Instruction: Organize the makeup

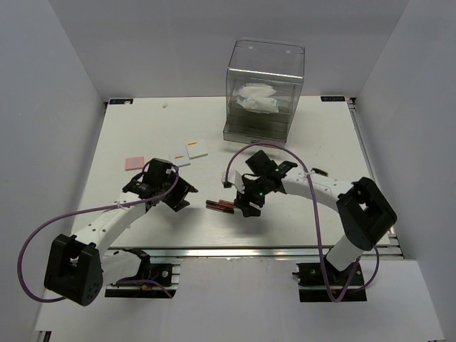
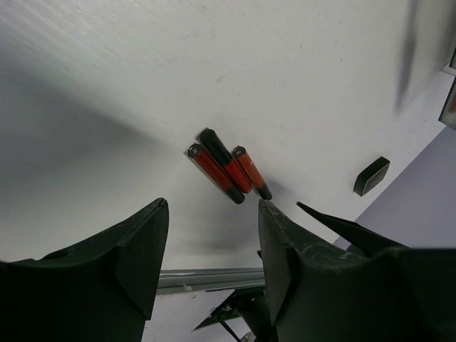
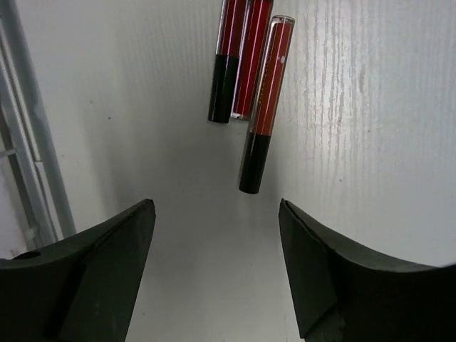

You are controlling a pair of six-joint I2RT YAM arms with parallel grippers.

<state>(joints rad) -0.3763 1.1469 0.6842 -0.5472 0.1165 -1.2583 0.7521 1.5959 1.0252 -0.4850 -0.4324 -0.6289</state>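
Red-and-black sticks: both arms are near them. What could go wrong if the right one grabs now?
1. The three sticks lie packed side by side, so the open right end effector may pinch two or send the neighbours rolling.
2. The open left end effector points at the same cluster; the arms could collide if both close in.

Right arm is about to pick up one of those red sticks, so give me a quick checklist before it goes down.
1. Right tool open and empty: ok.
2. Red-and-black sticks lying flat ahead of it: ok.
3. One stick apart from the others: not ok, all three lie bunched.
4. Left tool open, apart from the sticks: ok.
5. Clear box drawer open to receive: cannot tell.
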